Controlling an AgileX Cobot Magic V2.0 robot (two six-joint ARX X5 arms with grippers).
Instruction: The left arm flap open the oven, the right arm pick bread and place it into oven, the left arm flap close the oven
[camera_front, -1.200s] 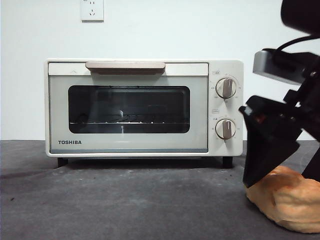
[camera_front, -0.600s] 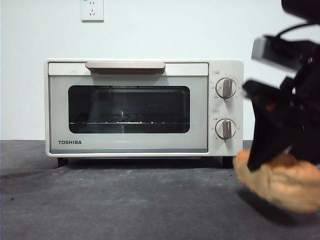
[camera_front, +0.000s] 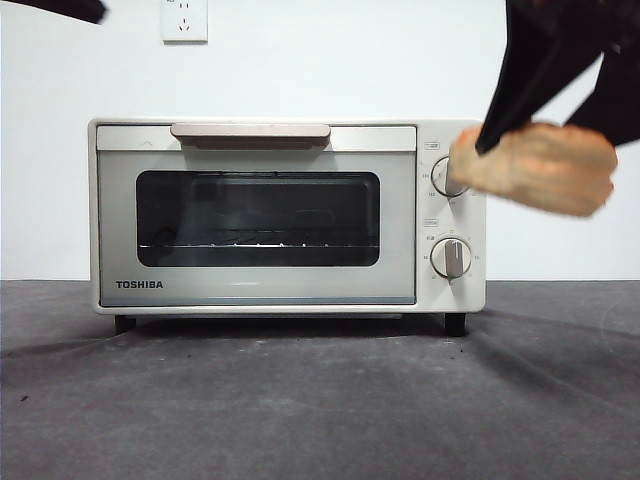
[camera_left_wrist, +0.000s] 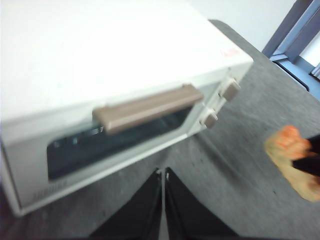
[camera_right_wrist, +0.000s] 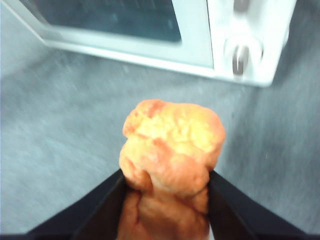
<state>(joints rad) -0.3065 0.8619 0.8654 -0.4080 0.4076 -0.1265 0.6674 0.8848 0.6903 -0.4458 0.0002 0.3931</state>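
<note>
right gripper (camera_right_wrist: 165, 200) pinched the bread (camera_right_wrist: 170, 150) between its two black jaws, one on each side of the loaf. in the front view the bread (camera_front: 535, 170) hung in the air, clear of the table (camera_front: 300, 400), at the height of the oven's upper knob (camera_front: 447, 180) and overlapping the oven's right edge; the dark right gripper (camera_front: 545, 120) came down onto it from the top right corner. the bread was blurred there. oven (camera_front: 285, 215) sat on the grey table with its door shut, beige handle (camera_front: 250, 133) along the top of the door, wire rack visible through the dark glass, lower knob (camera_front: 452, 258) below the upper one. left gripper (camera_left_wrist: 163, 172) hovered above and in front of the oven, jaws pressed together with only a thin slit between them, touching nothing; handle (camera_left_wrist: 147, 107) and oven top (camera_left_wrist: 100, 55) lay beyond its tips. the left wrist view also caught the bread (camera_left_wrist: 292, 162) off past the knob side of the oven, with a bit of black jaw on it. in the front view the left arm showed only as a black tip (camera_front: 60, 8) at the top left corner. a wall socket (camera_front: 184, 20) sat on the white wall behind the oven.
</note>
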